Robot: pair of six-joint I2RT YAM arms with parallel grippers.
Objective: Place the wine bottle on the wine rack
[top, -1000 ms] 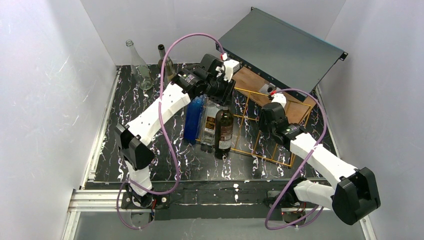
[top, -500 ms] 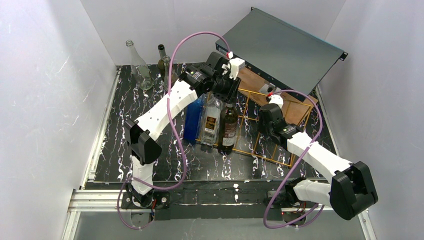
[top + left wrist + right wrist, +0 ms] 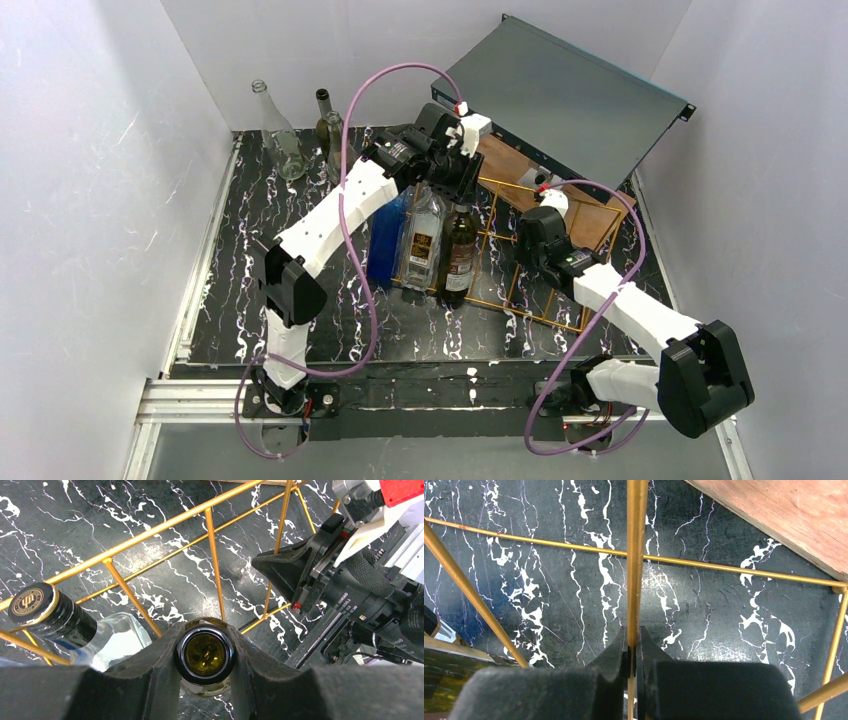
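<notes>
At the far left corner of the table a tall clear glass bottle (image 3: 280,135) and a slim dark bottle (image 3: 330,128) stand well apart from the work, so I see no threat to them.

Toward the middle, a flat blue bottle (image 3: 386,238) and a clear square bottle with a black cap (image 3: 422,240) already sit in the left slots of the orange-gold wire wine rack (image 3: 214,565). Just beside them on the right is the dark olive-brown glass wine bottle (image 3: 460,255), steeply tilted, neck up, in the next slot. The left gripper (image 3: 455,197) is clamped around its neck just under the open mouth. I cannot tell whether its base rests on anything yet.

That is the main risk: if the jaws part before the base is seated, the bottle could topple or slide through the wires. Smooth glass held only at the neck could also swivel and knock the clear bottle beside it (the two are very close).

Further right, the right gripper (image 3: 633,645) is pinched together on one thin rack wire, apparently steadying the frame. The rack looks light; a pull or twist from that arm could drag it, unsettling all three bottles. The two wrists are near each other, so a careless withdrawal could make them collide.

The brown wooden board (image 3: 794,515) and the dark grey metal case (image 3: 560,95) by the far right corner crowd the rack on that side.
</notes>
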